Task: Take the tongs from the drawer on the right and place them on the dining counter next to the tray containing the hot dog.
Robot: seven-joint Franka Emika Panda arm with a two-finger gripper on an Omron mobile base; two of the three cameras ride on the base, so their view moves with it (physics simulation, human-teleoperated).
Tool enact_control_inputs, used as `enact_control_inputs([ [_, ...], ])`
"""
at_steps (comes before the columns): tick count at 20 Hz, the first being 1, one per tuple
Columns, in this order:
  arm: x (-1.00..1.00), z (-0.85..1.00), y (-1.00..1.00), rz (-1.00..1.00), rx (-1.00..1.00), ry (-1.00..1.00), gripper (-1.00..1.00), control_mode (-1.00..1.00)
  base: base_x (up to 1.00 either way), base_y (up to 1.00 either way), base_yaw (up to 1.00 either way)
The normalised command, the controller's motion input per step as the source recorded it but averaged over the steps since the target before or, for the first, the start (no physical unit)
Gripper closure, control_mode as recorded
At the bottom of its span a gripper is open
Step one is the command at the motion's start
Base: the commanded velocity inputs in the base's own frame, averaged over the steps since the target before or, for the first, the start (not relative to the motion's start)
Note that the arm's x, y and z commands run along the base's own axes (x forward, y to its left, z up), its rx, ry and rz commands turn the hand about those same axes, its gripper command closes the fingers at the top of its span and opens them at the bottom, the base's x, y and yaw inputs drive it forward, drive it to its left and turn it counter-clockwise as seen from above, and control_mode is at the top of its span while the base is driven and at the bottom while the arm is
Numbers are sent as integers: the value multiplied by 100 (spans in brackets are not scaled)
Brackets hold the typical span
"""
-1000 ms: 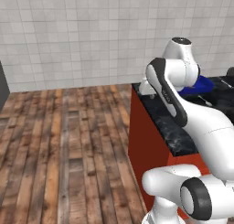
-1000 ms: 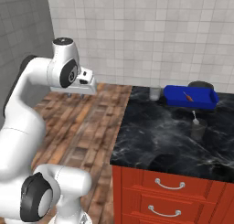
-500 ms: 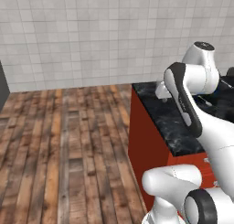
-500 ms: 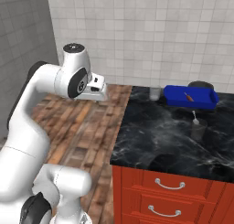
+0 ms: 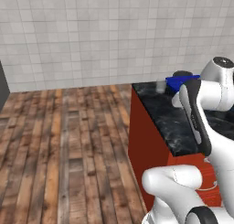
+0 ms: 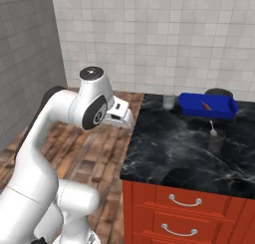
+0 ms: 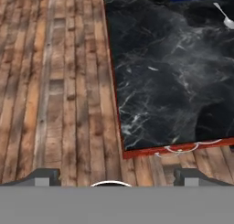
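The gripper [image 6: 124, 119] hangs above the floor [image 6: 102, 153] just off the table's [image 6: 174, 148] 9 o'clock edge, jaws wide apart and empty. The blue tray [image 6: 207, 105] with the hot dog [image 6: 207, 105] sits at the table's 12 o'clock end, a spoon [image 7: 222, 16] near it. The tongs are hidden.

One dining counter [image 6: 169, 148] with black marble top and red body. One blue tray [image 6: 206, 105] on it, with one hot dog [image 6: 207, 106] inside. One small grey cup [image 6: 169, 101] just beside the tray. One glass [image 6: 215, 142] with one spoon-like utensil [image 7: 222, 16] lying flat behind it. One dark round object [image 6: 219, 92] behind the tray, too hidden to name. Two silver handles [image 6: 185, 202] on the red front in the right base view, one above the other. One wooden floor [image 5: 64, 145]. Two tiled walls [image 6: 149, 34], meeting in a corner.
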Motion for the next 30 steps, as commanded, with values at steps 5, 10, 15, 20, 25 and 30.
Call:
enact_control_inputs([
  [5,-28,-45,-41,-28,5,-10,-100,-100,0,0,0],
  [10,-5,-33,-36,-32,5,-12,-100,-100,0,0,0],
  [15,-4,-26,-40,-32,10,-14,-100,-100,0,0,0],
  [20,-5,-19,-46,-29,13,-10,-100,-100,0,0,0],
  [25,0,-3,-25,-11,24,-7,-100,-100,0,0,0],
  [30,-1,-11,-27,-6,25,-9,-100,-100,0,0,0],
])
